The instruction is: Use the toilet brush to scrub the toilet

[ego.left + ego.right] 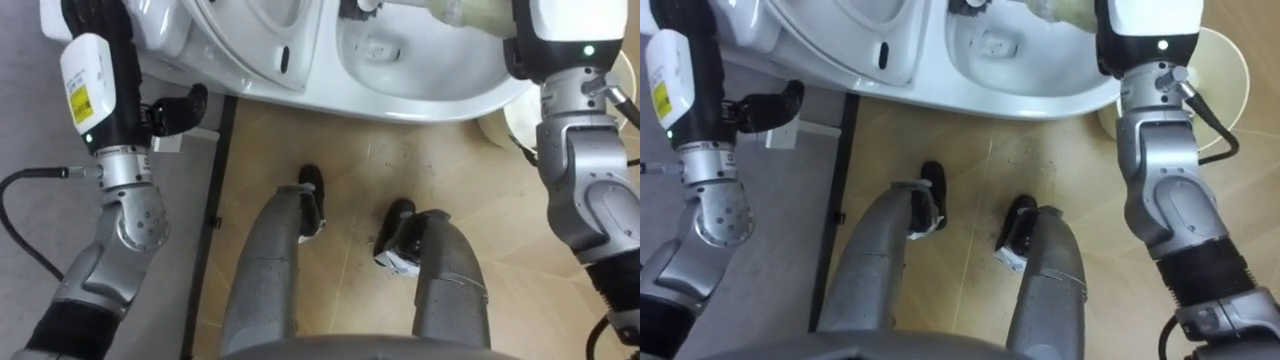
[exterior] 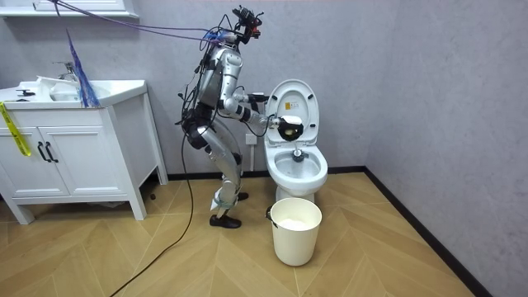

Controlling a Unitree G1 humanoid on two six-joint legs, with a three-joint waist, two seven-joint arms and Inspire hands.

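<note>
The robot stands bent forward against the side of the toilet (image 1: pixel 430 100), with a white bucket (image 2: pixel 295 231) on the floor just before the bowl. Its left hand (image 1: pixel 118 90) hangs beside the raised lid (image 2: pixel 293 99), thumb stuck out sideways, the fingers cut off by the top edge, so I cannot tell its grip. The right hand (image 1: pixel 555 45) reaches over the bowl, holding the brush (image 1: pixel 455 12) by its handle.
</note>
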